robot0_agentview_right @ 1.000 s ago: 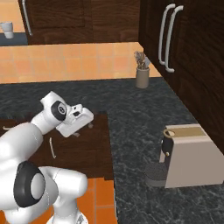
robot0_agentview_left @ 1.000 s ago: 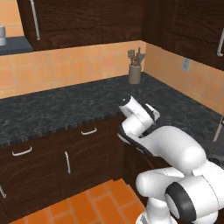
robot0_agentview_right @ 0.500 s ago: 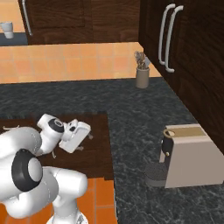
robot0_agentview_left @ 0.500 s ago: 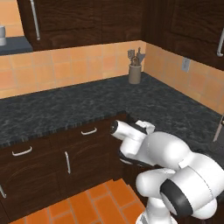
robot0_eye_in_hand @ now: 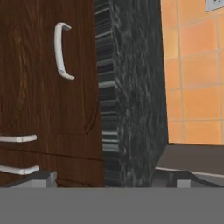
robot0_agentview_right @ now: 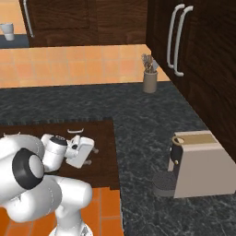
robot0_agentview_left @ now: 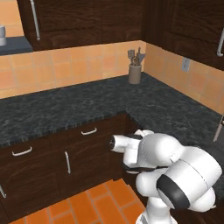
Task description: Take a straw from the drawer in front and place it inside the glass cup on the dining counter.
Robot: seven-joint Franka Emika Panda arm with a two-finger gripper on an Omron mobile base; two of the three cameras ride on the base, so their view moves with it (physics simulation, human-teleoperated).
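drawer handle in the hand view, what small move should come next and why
Probably ease the hand forward toward the curved silver handle and line the open fingers up across it. The drawer front looks closed, flush under the black granite counter edge, the hand holds nothing, and no straw can be seen yet, so the drawer likely has to come open first.

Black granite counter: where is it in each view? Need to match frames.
Left base view: black granite counter spans the middle, wrapping the corner to the right.
Right base view: middle band and right side.
Hand view: upright dark band at centre.
Shared landmark: orange tiled wall behind it.
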